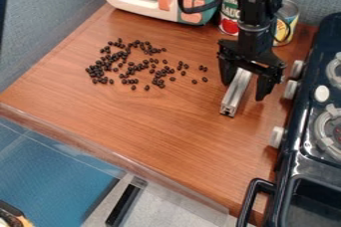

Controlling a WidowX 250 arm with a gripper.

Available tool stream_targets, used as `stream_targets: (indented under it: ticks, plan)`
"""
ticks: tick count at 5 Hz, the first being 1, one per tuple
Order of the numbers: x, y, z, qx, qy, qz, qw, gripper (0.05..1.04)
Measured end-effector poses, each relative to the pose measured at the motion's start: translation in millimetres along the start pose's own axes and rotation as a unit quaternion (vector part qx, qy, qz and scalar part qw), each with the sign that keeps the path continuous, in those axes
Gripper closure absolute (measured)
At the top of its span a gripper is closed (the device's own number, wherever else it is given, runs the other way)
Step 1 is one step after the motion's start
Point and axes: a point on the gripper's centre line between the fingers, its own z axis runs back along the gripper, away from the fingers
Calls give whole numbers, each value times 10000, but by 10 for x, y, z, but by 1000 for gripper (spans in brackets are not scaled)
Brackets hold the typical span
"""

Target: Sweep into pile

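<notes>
Black two-finger pincer (245,89): spread wide, astride silver metal bar (234,96) over brown wooden counter (166,116); contact uncertain. Small black beans (100,65) scattered on counter, left in view. Behind pincer, two tin cans with coloured labels (286,24). Close on right, black toy stove (303,164). Behind beans, white-and-teal toy microwave (126,3).

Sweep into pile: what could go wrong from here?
1. Bar looks narrow next to the spread of beans; a pass may split them, and the strays on the right could get missed.
2. They look small and round, so a hard push could roll some off the counter.
3. Hand is near the stove knobs; swinging wide that way might bump one.
</notes>
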Motion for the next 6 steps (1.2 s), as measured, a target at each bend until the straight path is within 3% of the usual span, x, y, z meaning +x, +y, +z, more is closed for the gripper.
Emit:
stream_targets:
  ticks: [1,3,4,6]
  plan:
    - [-14,37,-68,-1,97,47,9999,133]
    - [-102,120,-132,102,120,207,9997,667]
    - [-163,134,-128,72,151,158,9997,675]
    - [-299,467,-69,-100,267,343,9990,676]
